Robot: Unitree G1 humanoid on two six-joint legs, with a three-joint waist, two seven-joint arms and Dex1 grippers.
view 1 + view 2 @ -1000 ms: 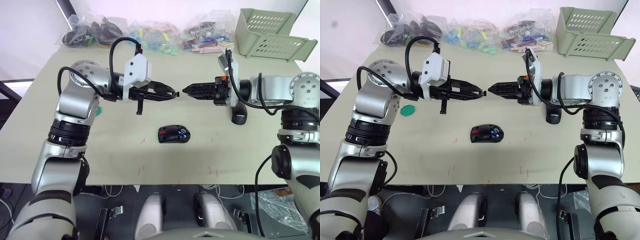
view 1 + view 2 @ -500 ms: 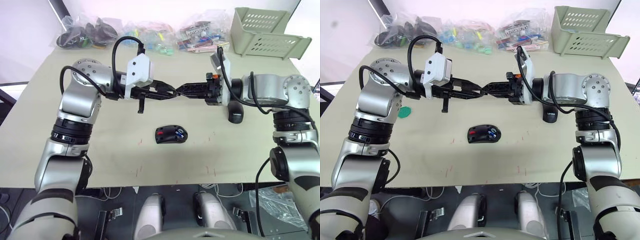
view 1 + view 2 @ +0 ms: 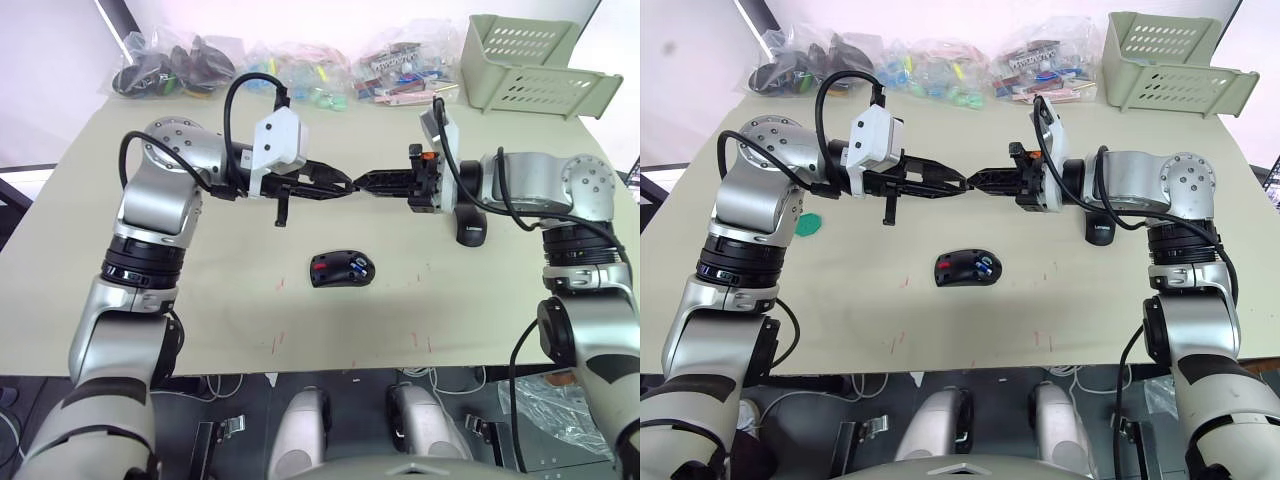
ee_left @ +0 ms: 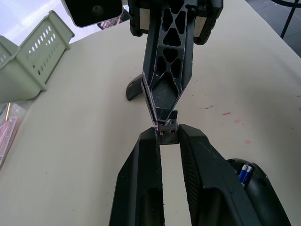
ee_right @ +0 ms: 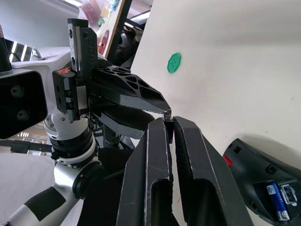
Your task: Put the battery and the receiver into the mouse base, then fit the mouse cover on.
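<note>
beige table, bags along far edge. left gripper and right gripper tip to tip above it, both pinching receiver. battery inside mouse base; mouse cover beside right arm.

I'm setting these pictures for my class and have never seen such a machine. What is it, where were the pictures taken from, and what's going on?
It is a two-armed humanoid robot. Two pictures come from cameras in its head, looking down; two from cameras on its wrists. On the table lie the open mouse base with the battery inside, the mouse cover, a green disc, bags and a basket. The left end effector pinches the tiny receiver; the right end effector touches it.
</note>
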